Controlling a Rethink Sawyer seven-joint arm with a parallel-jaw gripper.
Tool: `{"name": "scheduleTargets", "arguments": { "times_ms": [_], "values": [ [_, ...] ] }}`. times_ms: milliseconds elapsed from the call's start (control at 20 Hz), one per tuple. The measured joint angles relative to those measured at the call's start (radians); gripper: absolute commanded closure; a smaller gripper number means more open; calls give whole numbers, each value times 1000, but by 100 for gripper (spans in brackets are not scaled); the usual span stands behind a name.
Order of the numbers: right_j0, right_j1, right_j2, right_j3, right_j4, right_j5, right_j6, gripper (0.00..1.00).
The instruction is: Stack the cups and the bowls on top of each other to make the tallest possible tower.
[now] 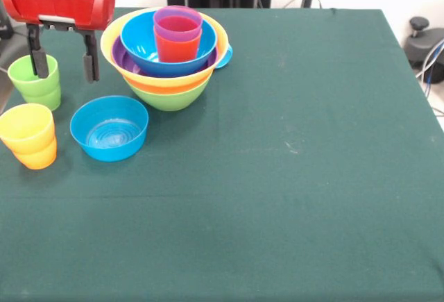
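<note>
The tower stands at the far left-centre: a lime green bowl [170, 96] at the base, then the yellow bowl [216, 32], the purple bowl [122, 57] and the big blue bowl [142, 45]. A purple cup [177, 23] is nested in an orange cup [177, 49] inside it. A light blue piece [226, 56] peeks out behind the tower. The smaller blue bowl [109, 128] sits alone in front. A yellow cup [26, 126] sits at the left edge. My gripper [63, 62] is open and empty, one finger overlapping the green cup [35, 83].
The green tablecloth [291, 177] covers the table. The loose cups stand close to the table's left edge. A black device with cables [424, 45] sits off the table's right side.
</note>
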Motion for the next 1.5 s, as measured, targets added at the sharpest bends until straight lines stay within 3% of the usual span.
{"name": "scheduleTargets", "arguments": {
  "times_ms": [450, 950, 1500],
  "values": [
    [-12, -7, 0, 51, -4, 0, 0, 0],
    [-87, -23, 1, 134, -7, 0, 0, 0],
    [-127, -22, 3, 145, -10, 0, 0, 0]
  ]
}}
